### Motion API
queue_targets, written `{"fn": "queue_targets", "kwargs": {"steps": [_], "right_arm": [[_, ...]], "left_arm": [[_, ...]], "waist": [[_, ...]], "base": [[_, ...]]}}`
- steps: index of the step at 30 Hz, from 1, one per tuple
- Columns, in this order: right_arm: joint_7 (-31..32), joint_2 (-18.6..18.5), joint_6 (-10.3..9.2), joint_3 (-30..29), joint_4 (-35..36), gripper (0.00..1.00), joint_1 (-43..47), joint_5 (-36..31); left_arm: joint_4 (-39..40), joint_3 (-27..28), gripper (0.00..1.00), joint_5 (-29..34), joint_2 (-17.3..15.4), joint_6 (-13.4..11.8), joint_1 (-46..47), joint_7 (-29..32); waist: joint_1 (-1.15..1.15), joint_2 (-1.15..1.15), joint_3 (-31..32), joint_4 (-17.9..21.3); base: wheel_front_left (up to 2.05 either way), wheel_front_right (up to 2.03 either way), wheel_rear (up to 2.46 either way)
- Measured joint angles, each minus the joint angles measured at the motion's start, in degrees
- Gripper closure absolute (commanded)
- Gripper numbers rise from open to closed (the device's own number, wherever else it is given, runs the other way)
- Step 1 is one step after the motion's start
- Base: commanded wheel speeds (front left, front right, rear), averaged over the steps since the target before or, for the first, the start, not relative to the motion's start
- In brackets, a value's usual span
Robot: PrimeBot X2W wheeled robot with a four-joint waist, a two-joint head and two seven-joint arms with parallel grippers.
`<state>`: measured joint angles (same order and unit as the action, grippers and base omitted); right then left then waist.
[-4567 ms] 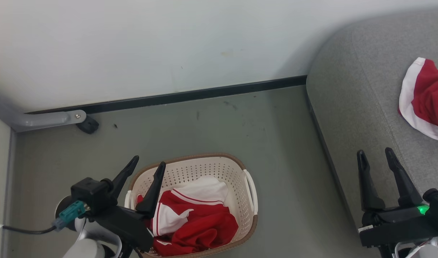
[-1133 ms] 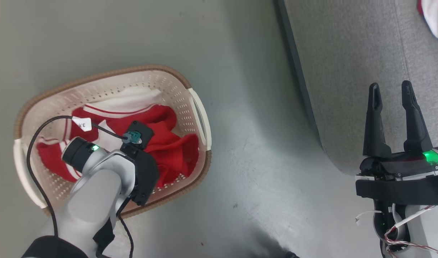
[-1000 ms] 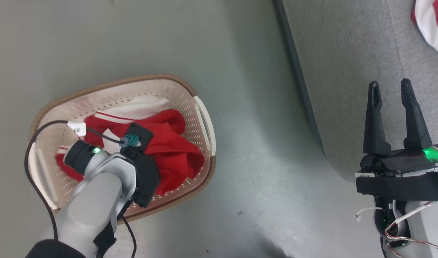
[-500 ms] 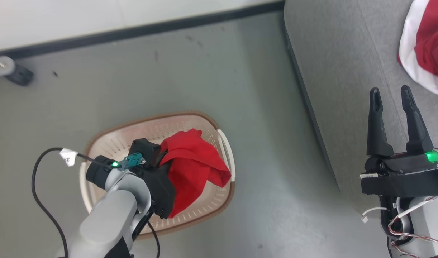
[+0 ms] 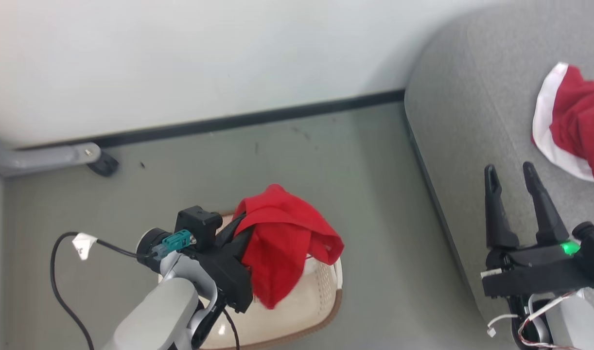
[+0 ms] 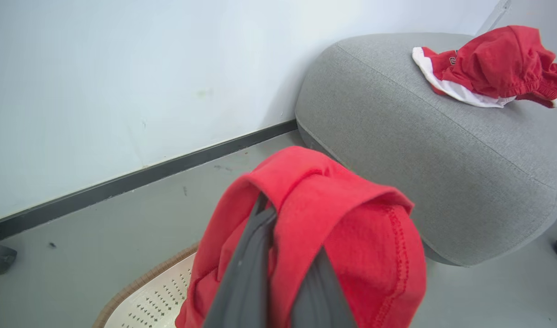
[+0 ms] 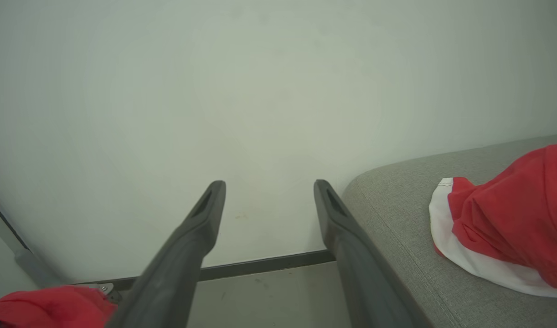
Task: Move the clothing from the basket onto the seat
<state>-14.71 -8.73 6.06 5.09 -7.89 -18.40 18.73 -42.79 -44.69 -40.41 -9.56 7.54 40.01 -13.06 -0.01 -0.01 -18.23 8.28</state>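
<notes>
A red garment (image 5: 282,243) is held aloft, bunched and drooping, directly above the cream perforated basket (image 5: 321,287), which is set on the floor with its brown rim showing. A second red garment (image 5: 576,121), edged in white, is seen crumpled on the grey seat (image 5: 472,121), well apart from the basket.

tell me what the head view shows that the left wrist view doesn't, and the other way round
Head view: the right gripper, open and empty by the edge of the seat, and the left arm's black cable with its white tag.
Left wrist view: the stitched hem of the red garment draped over the fingers, and the seat's rounded side down to the floor.
Both: the left gripper shut on that garment above the basket, and a second red-and-white garment lying on the seat.
</notes>
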Motion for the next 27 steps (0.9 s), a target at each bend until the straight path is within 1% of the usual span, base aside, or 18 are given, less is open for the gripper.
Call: {"fn": "queue_targets", "kwargs": {"steps": [4,6,10,15,22,27], "right_arm": [[0.0,-0.4,0.16,0.7,-0.9,0.00,1.6,0.4],[0.0,-0.6,0.51,1.0,-1.5,0.00,2.5,0.5],[0.0,-0.6,0.53,2.1,-2.6,0.00,4.6,1.0],[0.0,-1.1,0.85,2.8,-2.4,0.00,7.3,2.0],[0.0,-1.8,1.00,4.8,-1.7,0.00,9.0,2.5],[0.0,-1.9,1.01,6.7,-1.4,0.00,9.6,3.0]], "left_arm": [[3.5,0.6,1.00,-1.9,-0.7,0.0,-1.4,-0.4],[5.3,0.8,1.00,-2.1,-1.0,0.0,-2.1,-0.7],[8.9,1.4,1.00,-2.4,-1.3,0.0,-3.8,-0.8],[14.2,2.3,1.00,-2.5,-2.2,-0.1,-5.5,-0.9],[21.9,3.8,1.00,-2.5,-3.2,-2.2,-6.7,-1.2],[26.0,4.2,1.00,-2.5,-4.3,-3.6,-7.2,-1.2]], "waist": [[0.00,0.00,3.5,-0.9],[0.00,0.00,5.3,-1.4],[0.00,0.00,8.8,-2.1],[0.00,0.00,12.9,-2.9],[0.00,0.00,17.0,-3.8],[0.00,0.00,18.1,-4.3]], "base": [[0.00,0.00,0.00],[0.00,0.00,0.00],[0.00,0.00,0.00],[0.00,0.00,0.00],[0.00,0.00,0.00],[0.00,0.00,0.00]]}}
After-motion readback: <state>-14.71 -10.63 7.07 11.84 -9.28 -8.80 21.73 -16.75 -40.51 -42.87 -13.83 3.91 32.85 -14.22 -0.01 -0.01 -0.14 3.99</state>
